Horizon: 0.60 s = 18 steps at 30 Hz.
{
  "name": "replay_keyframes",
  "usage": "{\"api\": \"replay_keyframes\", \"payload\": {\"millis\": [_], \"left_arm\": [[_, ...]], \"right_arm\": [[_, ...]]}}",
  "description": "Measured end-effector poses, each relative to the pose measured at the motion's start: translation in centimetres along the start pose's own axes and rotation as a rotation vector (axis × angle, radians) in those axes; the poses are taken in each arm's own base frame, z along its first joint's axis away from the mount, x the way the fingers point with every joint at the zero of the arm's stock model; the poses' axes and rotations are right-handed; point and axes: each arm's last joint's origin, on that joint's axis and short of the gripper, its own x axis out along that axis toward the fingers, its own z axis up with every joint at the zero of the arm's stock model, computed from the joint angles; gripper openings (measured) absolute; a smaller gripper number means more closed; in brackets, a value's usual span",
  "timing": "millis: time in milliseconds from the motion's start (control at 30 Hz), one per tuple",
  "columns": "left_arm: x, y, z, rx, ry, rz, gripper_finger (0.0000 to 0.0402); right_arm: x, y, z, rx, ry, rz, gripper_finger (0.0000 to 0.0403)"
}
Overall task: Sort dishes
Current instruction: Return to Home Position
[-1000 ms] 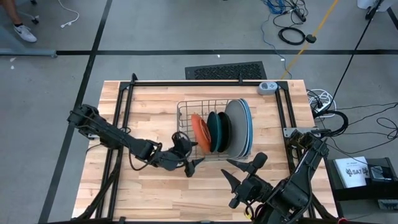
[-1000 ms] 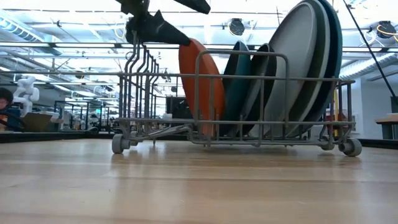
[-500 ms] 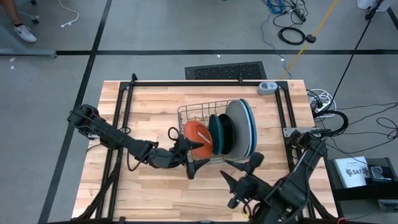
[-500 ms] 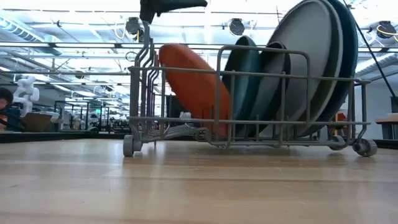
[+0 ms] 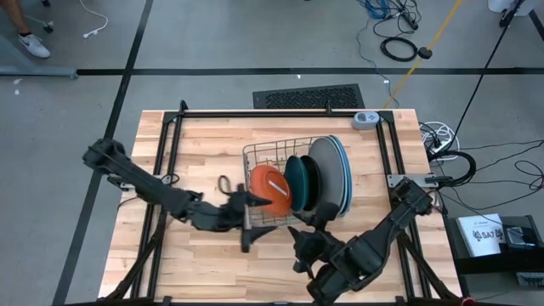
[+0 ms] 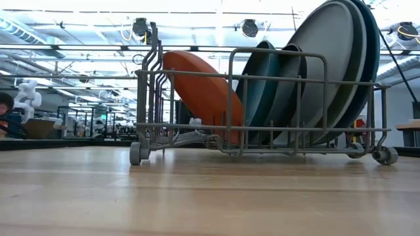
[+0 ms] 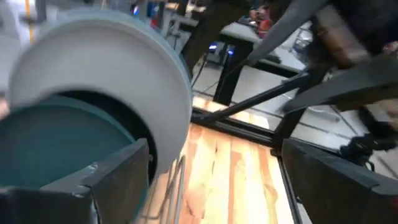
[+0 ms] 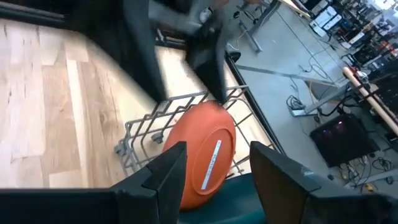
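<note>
The wire dish rack [image 5: 253, 153] stands mid-table and holds six plates on edge. The orange plate [image 5: 270, 189] is tipped over: its lower edge sits in the rack's bottom and its upper rim leans on the rack's left end [image 6: 152, 65]. Right of it stand the dark teal [image 6: 257, 85], black [image 6: 286, 92], grey [image 6: 321, 65], pale blue and medium blue [image 5: 342, 174] plates. My left gripper [image 5: 252, 221] is open at the rack's near left corner, above it. My right gripper [image 5: 310, 235] is open just near of the rack.
Black frame rails [image 5: 170, 170] run along the table's left and right sides. A small white device [image 5: 365, 120] sits at the far right corner. Bare wood lies left of the rack and along the near edge [image 6: 210, 196].
The orange plate has tipped from upright toward the table's left and now leans on the rack's left end. The rack has slid a little to the right. My left gripper has drawn back toward the near left and risen. My right gripper has moved left, toward the rack.
</note>
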Motion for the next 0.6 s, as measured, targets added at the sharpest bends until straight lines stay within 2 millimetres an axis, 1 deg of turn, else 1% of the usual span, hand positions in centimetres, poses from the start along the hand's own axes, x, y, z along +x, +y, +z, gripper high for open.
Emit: {"api": "replay_keyframes", "payload": {"millis": [100,167,233,300,367,533,567,600], "left_arm": [[-2.6,-0.4,1.7,0.101,-0.019,0.022,0.0351],[-4.4,-0.6,2.5,0.165,-0.027,0.067,0.0329],[-6.1,-0.8,2.9,0.214,-0.025,0.111,0.0297],[-7.6,-1.0,3.1,0.243,-0.015,0.136,0.0255],[-8.8,-1.2,2.9,0.274,0.007,0.14,0.0203],[-11.0,-2.6,1.7,0.357,0.032,0.151,0.0053],[-11.4,-2.9,1.5,0.368,0.028,0.157,0.0028],[-11.9,-3.1,1.3,0.382,0.023,0.169,0.0014]], "right_arm": [[-0.3,0.0,-0.2,-0.02,0.002,-0.002,0.0169],[-0.6,0.1,-0.3,-0.027,-0.006,-0.009,0.0169],[-0.8,0.1,-0.4,-0.034,-0.029,-0.027,0.0169],[-1.1,0.1,-0.4,-0.042,-0.052,-0.046,0.0169],[-1.3,0.2,-0.5,-0.046,-0.067,-0.056,0.0169],[-1.5,0.2,-0.5,-0.027,-0.075,-0.057,0.0169],[-1.4,0.2,-0.5,-0.019,-0.072,-0.058,0.0169],[-1.2,0.1,-0.4,-0.011,-0.07,-0.061,0.0169]]}}
